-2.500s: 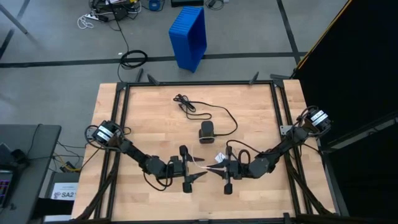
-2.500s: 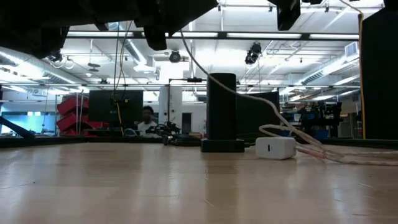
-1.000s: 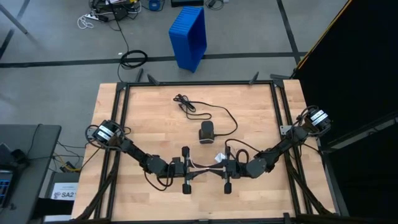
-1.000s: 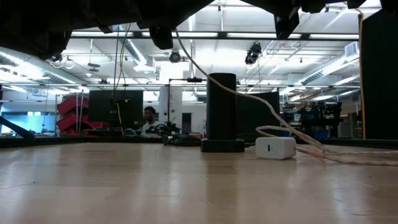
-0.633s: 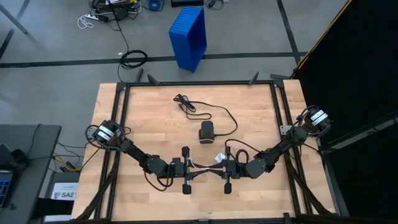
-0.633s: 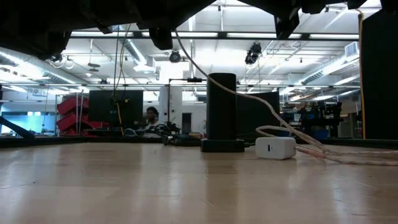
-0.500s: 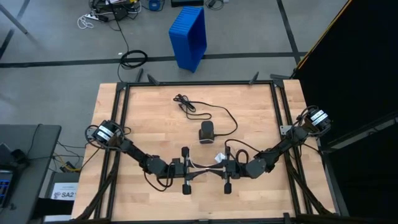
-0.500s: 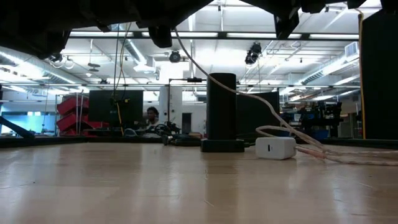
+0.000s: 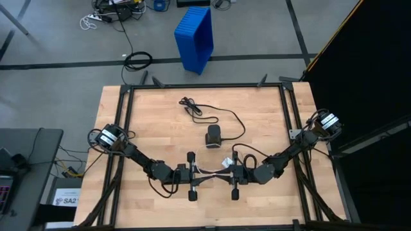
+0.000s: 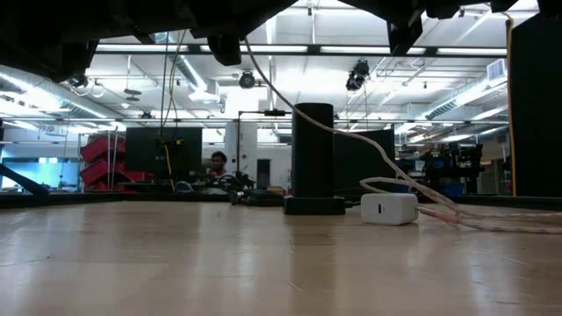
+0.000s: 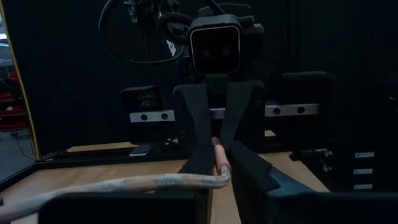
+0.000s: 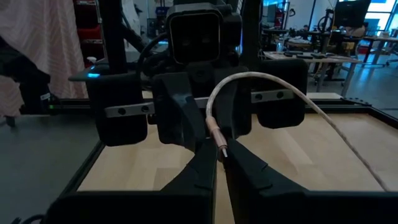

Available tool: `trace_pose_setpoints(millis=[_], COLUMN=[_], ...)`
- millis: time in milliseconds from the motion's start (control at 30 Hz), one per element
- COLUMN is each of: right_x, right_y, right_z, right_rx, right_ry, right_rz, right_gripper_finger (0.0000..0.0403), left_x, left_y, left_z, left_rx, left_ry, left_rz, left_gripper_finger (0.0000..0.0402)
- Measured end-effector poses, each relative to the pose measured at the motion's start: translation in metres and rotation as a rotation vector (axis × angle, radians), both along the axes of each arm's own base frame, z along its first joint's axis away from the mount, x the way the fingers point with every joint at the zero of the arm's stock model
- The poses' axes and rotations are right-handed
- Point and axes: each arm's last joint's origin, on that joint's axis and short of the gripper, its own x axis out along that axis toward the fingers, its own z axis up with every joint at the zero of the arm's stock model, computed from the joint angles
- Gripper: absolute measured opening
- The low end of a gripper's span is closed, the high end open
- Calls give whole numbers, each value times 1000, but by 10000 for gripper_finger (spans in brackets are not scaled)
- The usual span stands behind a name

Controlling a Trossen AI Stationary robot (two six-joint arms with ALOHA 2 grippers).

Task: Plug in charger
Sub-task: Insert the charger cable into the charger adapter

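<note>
Both arms are nose to nose at the near middle of the light wooden table (image 9: 257, 109), and the pale braided charging cable (image 12: 261, 81) is strung between them. The right gripper is clamped on the cable just behind its metal plug tip (image 12: 222, 149), as the right wrist view shows. The left gripper is closing too, with the same cable bending into its fingers in the left wrist view.

So this looks like a regrip, getting the plug lined up before any insertion. The white square charger brick (image 10: 389, 208) sits on the table just beside the black cylindrical dock (image 9: 213, 136), farther in than the grippers, its port facing the near edge in the low view. A black cord (image 9: 221, 115) trails from the dock toward the far side.

Next, I'd say, one gripper has to let go so the other can carry the tip to that port, square on.
</note>
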Motion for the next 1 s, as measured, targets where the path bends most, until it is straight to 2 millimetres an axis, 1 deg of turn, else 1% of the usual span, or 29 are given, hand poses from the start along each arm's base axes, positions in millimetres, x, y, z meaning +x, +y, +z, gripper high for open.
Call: trace_pose_setpoints(millis=[100,267,333,500,633,733,833,900,1000], right_x=[0,-1,-2,-10,-21,-29,-35,-35,-29], right_y=[0,1,3,10,12,12,11,10,6], right_z=[-1,-3,-3,-5,6,7,11,8,0], right_rx=[-4,-23,-33,-107,-108,-111,-49,-19,25], right_ry=[6,27,29,68,91,150,175,201,228], right_rz=[1,8,14,56,12,4,1,-11,-22], right_gripper_finger=[0,1,8,53,98,127,144,149,148], left_x=[0,0,0,0,-1,-3,-5,-7,-8], left_y=[0,0,0,0,1,2,3,5,8], left_z=[-1,-2,-2,3,5,16,23,30,38], left_rx=[5,12,13,-6,13,21,30,35,2], left_ry=[8,20,21,-9,22,36,63,74,59], left_rz=[-1,-1,1,10,10,11,11,11,14], left_gripper_finger=[7,3,2,1,1,0,0,0,0])
